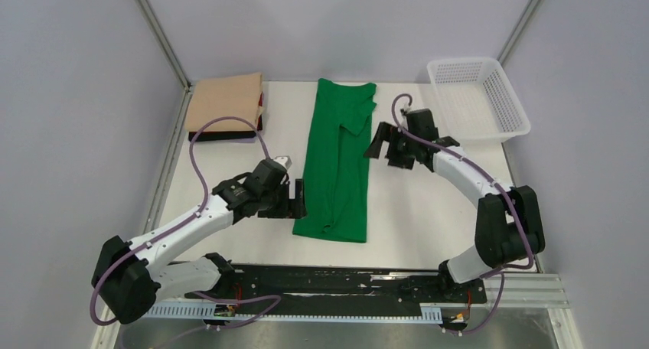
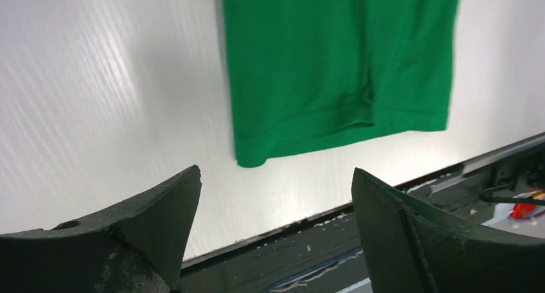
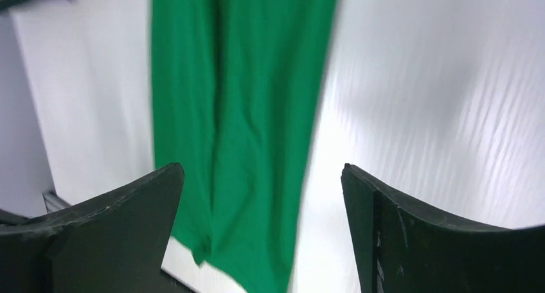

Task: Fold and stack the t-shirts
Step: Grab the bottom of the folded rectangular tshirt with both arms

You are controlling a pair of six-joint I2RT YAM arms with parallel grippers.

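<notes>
Flanking the narrow-folded bright green cloth t-shirt (image 1: pixel 337 165) at frame centre | left gripper (image 1: pixel 298 199), right gripper (image 1: pixel 376 145): fingers apart, empty | risk: one-layer pinch may undo fold

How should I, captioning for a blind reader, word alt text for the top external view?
A bright green t-shirt, folded into a long strip, lies flat mid-table, an open left gripper by its near left edge and an open right gripper by its far right edge. A folded tan t-shirt tops a black one far left; a white basket stands far right.
</notes>
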